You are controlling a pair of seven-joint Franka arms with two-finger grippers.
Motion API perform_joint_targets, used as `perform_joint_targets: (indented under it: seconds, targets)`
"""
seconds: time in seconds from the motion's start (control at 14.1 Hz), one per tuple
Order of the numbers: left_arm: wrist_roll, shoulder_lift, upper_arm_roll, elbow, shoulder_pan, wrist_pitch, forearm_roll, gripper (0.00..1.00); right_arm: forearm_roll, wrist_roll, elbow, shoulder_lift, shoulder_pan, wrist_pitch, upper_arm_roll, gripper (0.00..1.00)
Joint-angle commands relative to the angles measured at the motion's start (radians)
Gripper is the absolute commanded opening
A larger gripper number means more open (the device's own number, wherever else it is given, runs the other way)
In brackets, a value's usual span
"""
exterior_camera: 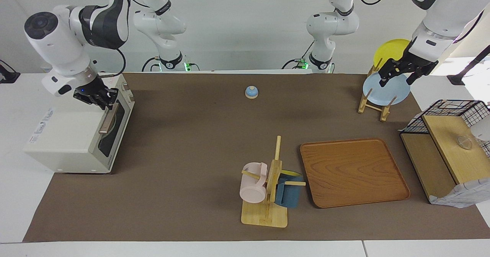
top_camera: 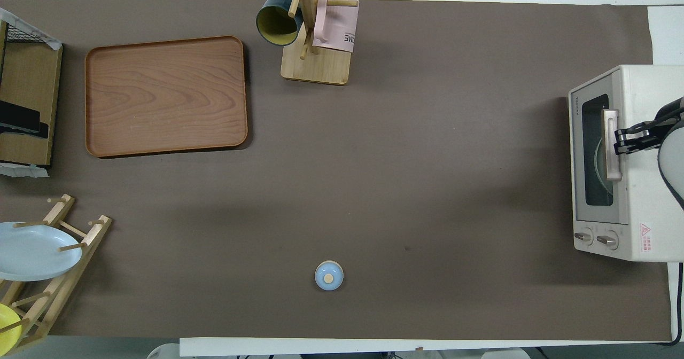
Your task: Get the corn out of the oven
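The cream-white oven (exterior_camera: 69, 134) stands at the right arm's end of the table, its glass door shut; it also shows in the overhead view (top_camera: 641, 198). Its tan bar handle (exterior_camera: 108, 118) runs along the door's top edge. The corn is hidden; only a round rim shows through the window. My right gripper (exterior_camera: 103, 98) is low at the oven's top front edge, right by the handle (top_camera: 612, 145), its fingers closing, holding nothing. My left gripper (exterior_camera: 396, 77) is open and empty in the air over the plate rack (exterior_camera: 373, 100).
The rack holds a light blue plate (exterior_camera: 384, 90) and a yellow plate (exterior_camera: 390, 50). A wooden tray (exterior_camera: 354, 173) and a mug tree (exterior_camera: 268, 188) with a pink and a blue mug lie farthest from the robots. A small blue knob (exterior_camera: 251, 92) and a wire-basket shelf (exterior_camera: 448, 142) are also there.
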Motion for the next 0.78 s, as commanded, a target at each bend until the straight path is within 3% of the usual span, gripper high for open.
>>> perform_joint_targets:
  seconds: [0.0, 0.49, 0.57, 0.64, 0.71]
  targets:
    - [0.006, -0.007, -0.004, -0.002, 0.011, -0.016, -0.011, 1.0, -0.021, -0.01, -0.05, -0.001, 0.002, 0.058, 0.007, 0.0]
    - [0.006, -0.007, -0.004, -0.002, 0.013, -0.016, -0.011, 1.0, -0.009, 0.229, -0.055, 0.171, 0.182, 0.3, 0.015, 0.0]
    - [0.006, -0.009, -0.004, -0.002, 0.013, -0.016, -0.011, 1.0, -0.007, 0.24, -0.032, 0.176, 0.196, 0.29, 0.021, 0.06]
    - [0.006, -0.007, -0.004, -0.002, 0.013, -0.016, -0.011, 1.0, -0.001, 0.241, 0.019, 0.18, 0.22, 0.247, 0.024, 0.28]
    - [0.006, -0.007, -0.004, -0.002, 0.013, -0.016, -0.011, 1.0, 0.025, 0.246, 0.084, 0.186, 0.219, 0.174, 0.024, 0.44]
